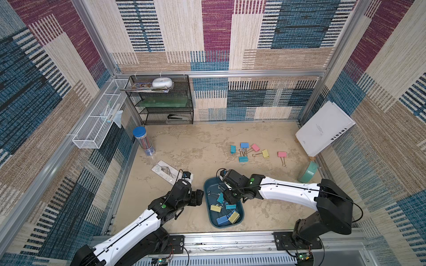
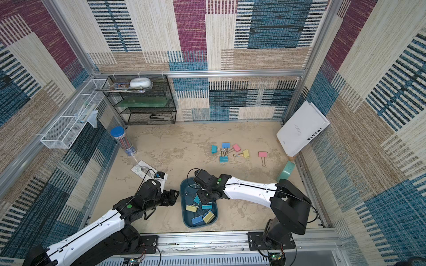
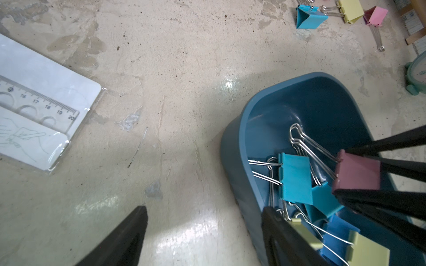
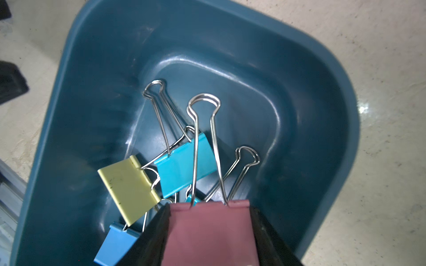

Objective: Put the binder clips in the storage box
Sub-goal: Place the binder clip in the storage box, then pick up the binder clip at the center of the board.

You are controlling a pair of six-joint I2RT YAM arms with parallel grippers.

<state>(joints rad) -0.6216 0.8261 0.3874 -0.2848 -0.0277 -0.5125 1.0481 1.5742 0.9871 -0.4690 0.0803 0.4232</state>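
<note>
The dark teal storage box (image 1: 207, 188) (image 2: 184, 191) lies at the front middle of the table, with several binder clips inside, among them a yellow one (image 1: 216, 208) and a teal one (image 4: 184, 165). My right gripper (image 4: 209, 207) hangs over the box's far half, shut on a pink binder clip (image 4: 207, 235) (image 3: 357, 172) whose wire handles point away from the jaws. My left gripper (image 3: 205, 208) (image 1: 199, 198) stands open and empty just left of the box. More clips lie in a cluster (image 1: 244, 150) behind the box, and a lone pink one (image 1: 282, 154) lies to its right.
A packaged ruler (image 1: 164, 171) lies left of the box, with a pencil tube (image 1: 144, 142) behind it. A mint-green round ring (image 1: 309, 172) and a white book (image 1: 325, 127) lean at the right wall. A black mesh shelf (image 1: 166, 99) and a white wire basket (image 1: 99, 119) stand at the back left.
</note>
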